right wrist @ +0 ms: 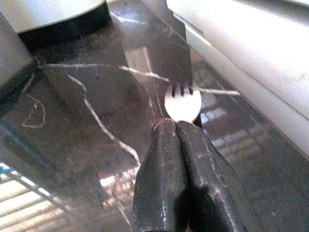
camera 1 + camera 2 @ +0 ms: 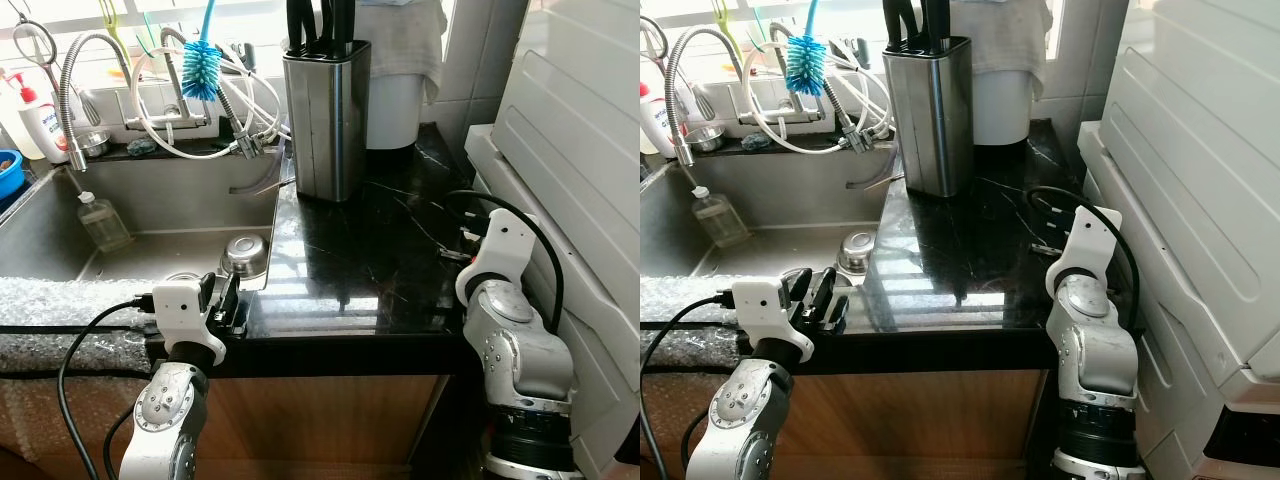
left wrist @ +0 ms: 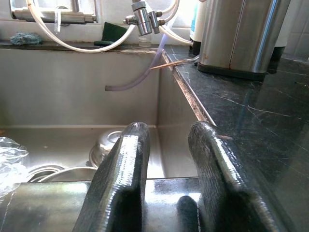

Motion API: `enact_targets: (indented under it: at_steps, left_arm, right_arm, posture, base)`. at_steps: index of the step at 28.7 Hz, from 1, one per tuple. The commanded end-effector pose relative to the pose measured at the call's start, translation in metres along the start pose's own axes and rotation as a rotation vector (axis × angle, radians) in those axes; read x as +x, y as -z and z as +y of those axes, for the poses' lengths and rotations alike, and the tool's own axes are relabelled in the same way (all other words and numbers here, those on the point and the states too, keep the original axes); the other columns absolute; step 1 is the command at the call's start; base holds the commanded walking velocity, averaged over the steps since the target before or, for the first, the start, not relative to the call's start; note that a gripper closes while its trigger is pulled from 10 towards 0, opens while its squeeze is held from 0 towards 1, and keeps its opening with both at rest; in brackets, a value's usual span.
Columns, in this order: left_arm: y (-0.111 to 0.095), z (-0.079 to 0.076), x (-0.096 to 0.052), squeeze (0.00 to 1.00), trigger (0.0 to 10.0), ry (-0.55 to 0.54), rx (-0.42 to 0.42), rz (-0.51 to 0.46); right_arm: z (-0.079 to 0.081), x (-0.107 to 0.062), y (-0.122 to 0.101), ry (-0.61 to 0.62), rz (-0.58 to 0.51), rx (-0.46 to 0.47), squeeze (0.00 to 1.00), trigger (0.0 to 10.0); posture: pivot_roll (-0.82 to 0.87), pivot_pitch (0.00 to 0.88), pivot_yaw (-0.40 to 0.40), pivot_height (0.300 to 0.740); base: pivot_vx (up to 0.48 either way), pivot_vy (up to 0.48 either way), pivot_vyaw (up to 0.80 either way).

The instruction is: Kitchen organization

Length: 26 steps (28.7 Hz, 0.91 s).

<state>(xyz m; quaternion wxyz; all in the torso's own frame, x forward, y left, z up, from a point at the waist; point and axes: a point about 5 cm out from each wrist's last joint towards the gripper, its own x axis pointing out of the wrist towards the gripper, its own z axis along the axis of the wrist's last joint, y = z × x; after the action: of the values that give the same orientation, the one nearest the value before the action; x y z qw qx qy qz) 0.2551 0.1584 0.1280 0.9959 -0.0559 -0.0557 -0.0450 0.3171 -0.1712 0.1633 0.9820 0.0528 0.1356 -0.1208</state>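
My right gripper (image 1: 176, 124) is shut on a small pale fork (image 1: 182, 102); the tines stick out past the fingertips, low over the black stone counter (image 2: 370, 260). In the eye views that gripper (image 2: 452, 252) sits at the counter's right side, beside the white appliance (image 2: 580, 150). A steel knife block (image 2: 325, 115) with black handles stands at the counter's back. My left gripper (image 2: 222, 297) is open and holds nothing, resting at the front edge where sink and counter meet; its fingers (image 3: 123, 169) point into the steel sink (image 2: 150, 200).
In the sink lie an upturned metal bowl (image 2: 245, 255) and a plastic bottle (image 2: 100, 220). Hoses, a tap and a blue brush (image 2: 200, 65) crowd the back ledge. A white container (image 2: 395, 95) stands behind the knife block. Bubble wrap (image 2: 60, 310) covers the sink's front rim.
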Motion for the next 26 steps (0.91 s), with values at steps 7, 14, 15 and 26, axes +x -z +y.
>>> enact_targets:
  at_steps: [7,14,15,26]
  left_arm:
    - [0.004,0.002,0.000,0.00,10.0,0.002,-0.004,0.035]
    - [0.005,0.001,0.001,0.00,10.0,0.005,-0.003,0.036]
    - [0.005,0.001,0.001,0.00,10.0,0.006,-0.003,0.036]
    - [0.005,0.001,0.002,0.00,10.0,0.007,-0.004,0.037]
  right_arm:
    - [0.015,-0.007,-0.026,-0.056,-0.129,-0.041,0.00,10.0]
    - [0.005,0.000,-0.028,0.023,-0.107,-0.042,1.00,10.0]
    - [0.004,0.001,-0.028,0.037,-0.102,-0.053,1.00,10.0]
    - [0.012,0.013,-0.034,0.061,-0.092,-0.038,1.00,10.0]
  posture:
    - [-0.06,0.000,0.080,0.740]
    - [-0.07,0.000,0.085,0.740]
    - [-0.07,0.000,0.085,0.740]
    - [-0.05,0.000,0.078,0.740]
  base:
    - [0.000,0.000,0.00]
    - [0.000,0.000,0.00]
    - [0.000,0.000,0.00]
    - [0.000,0.000,0.00]
